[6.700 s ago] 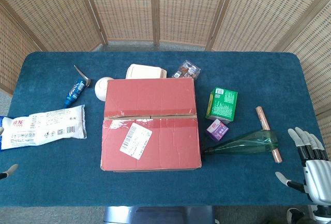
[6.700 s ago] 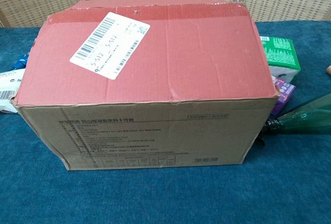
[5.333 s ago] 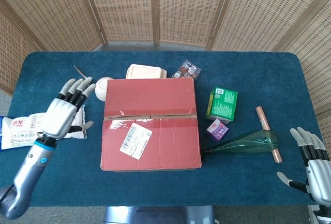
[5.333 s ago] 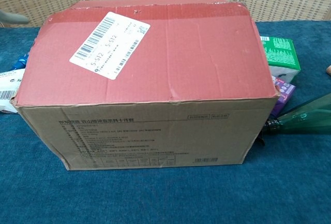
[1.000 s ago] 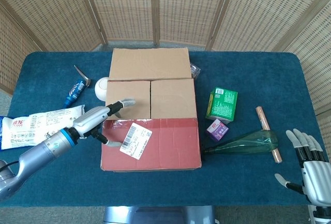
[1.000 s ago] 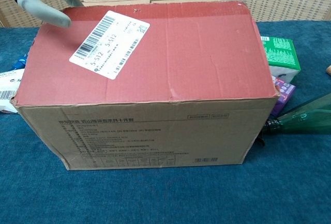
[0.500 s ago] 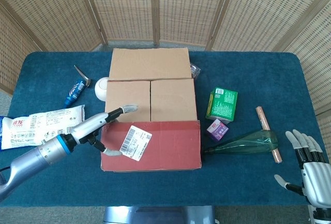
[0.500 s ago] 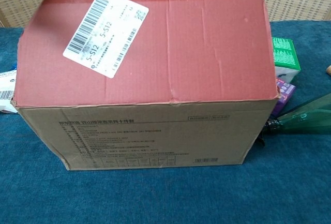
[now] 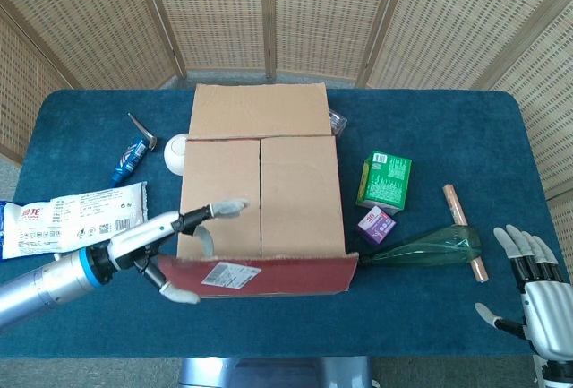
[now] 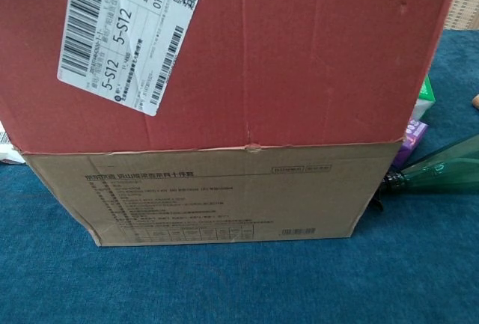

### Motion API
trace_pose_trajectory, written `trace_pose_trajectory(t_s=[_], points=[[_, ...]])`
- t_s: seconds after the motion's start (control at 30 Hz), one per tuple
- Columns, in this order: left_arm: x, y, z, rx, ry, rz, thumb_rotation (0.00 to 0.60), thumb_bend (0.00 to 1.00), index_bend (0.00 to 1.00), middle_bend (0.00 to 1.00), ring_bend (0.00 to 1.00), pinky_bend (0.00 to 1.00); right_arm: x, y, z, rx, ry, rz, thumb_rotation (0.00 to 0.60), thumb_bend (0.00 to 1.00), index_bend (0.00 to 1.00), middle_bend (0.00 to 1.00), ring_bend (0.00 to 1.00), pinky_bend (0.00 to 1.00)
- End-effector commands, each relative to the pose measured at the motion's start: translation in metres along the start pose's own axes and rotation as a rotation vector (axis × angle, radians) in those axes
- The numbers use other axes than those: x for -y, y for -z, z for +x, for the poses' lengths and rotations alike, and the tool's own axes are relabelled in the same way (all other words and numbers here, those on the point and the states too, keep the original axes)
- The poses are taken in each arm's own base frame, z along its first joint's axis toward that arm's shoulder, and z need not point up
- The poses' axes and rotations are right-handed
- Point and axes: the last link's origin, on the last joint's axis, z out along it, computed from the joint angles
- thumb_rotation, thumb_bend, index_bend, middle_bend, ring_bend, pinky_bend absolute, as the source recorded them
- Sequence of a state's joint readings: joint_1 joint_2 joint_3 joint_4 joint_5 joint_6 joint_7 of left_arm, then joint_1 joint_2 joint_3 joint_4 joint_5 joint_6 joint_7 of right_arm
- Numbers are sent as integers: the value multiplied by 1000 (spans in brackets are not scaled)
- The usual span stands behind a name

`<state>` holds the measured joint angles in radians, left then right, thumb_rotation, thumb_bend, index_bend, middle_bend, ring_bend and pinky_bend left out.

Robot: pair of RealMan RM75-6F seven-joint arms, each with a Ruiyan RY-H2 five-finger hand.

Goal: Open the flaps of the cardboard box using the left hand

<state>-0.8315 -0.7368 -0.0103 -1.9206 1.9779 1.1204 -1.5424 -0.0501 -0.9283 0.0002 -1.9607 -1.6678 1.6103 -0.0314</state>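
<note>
The cardboard box (image 9: 260,200) stands mid-table. Its far flap (image 9: 258,108) lies folded back, and two brown inner flaps (image 9: 300,193) still lie flat over the top. The red near flap (image 9: 260,276) is raised steeply toward me. In the chest view this flap (image 10: 239,47), with its white label (image 10: 123,32), fills the top above the box's front wall (image 10: 209,189). My left hand (image 9: 175,240) holds the flap's left end, fingers behind it and thumb in front; the chest view hides that hand. My right hand (image 9: 535,285) rests open at the bottom right.
Right of the box lie a green bottle (image 9: 425,246), a green carton (image 9: 385,180), a small purple box (image 9: 376,224) and a brown stick (image 9: 466,219). To the left are a white packet (image 9: 72,216), a blue tube (image 9: 130,159) and a white round object (image 9: 176,152).
My left hand has drawn back toward me and lifted the red near flap from flat to steeply raised. The far flap was folded back earlier. The right hand has stayed put.
</note>
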Motion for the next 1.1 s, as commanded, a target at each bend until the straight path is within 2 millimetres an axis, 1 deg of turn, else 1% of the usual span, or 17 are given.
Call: trace_pose_trajectory(t_s=[0.03, 0.27, 0.37, 0.47, 0.6, 0.8, 0.87, 0.93, 1.0, 1.1], points=[[-4, 0, -8, 46, 56, -25, 600, 0, 18, 0, 95, 485, 0, 0, 0, 0, 0, 1, 600, 0, 0, 0, 0, 0], [3, 3, -23, 127, 162, -72, 600, 0, 17, 0, 99, 537, 0, 0, 0, 0, 0, 0, 600, 0, 0, 0, 0, 0], [6, 6, -30, 161, 180, -84, 600, 0, 14, 0, 100, 544, 0, -1, 0, 1, 0, -2, 600, 0, 0, 0, 0, 0], [8, 7, -35, 174, 156, -82, 600, 0, 14, 0, 100, 545, -1, -1, 0, 4, 1, -6, 600, 0, 0, 0, 0, 0], [12, 7, -33, 142, 91, -57, 600, 0, 14, 0, 100, 535, -1, -1, -1, 8, 2, -7, 600, 0, 0, 0, 0, 0], [23, 6, -23, 50, -27, 12, 600, 0, 13, 0, 97, 494, -1, -1, -2, 13, 5, -11, 600, 0, 0, 0, 0, 0], [28, 4, -17, 2, -103, 29, 600, 0, 13, 0, 92, 466, -1, -1, -2, 16, 7, -11, 600, 0, 0, 0, 0, 0], [34, 0, -12, -51, -203, 43, 600, 0, 13, 0, 83, 439, -1, 0, -3, 21, 10, -12, 600, 0, 0, 0, 0, 0], [42, -7, -5, -109, -351, 60, 600, 0, 10, 0, 67, 405, 0, 0, -3, 26, 12, -12, 600, 0, 0, 0, 0, 0], [51, -19, 0, -171, -512, 82, 600, 0, 0, 0, 19, 336, 0, 0, -3, 29, 13, -12, 600, 0, 0, 0, 0, 0]])
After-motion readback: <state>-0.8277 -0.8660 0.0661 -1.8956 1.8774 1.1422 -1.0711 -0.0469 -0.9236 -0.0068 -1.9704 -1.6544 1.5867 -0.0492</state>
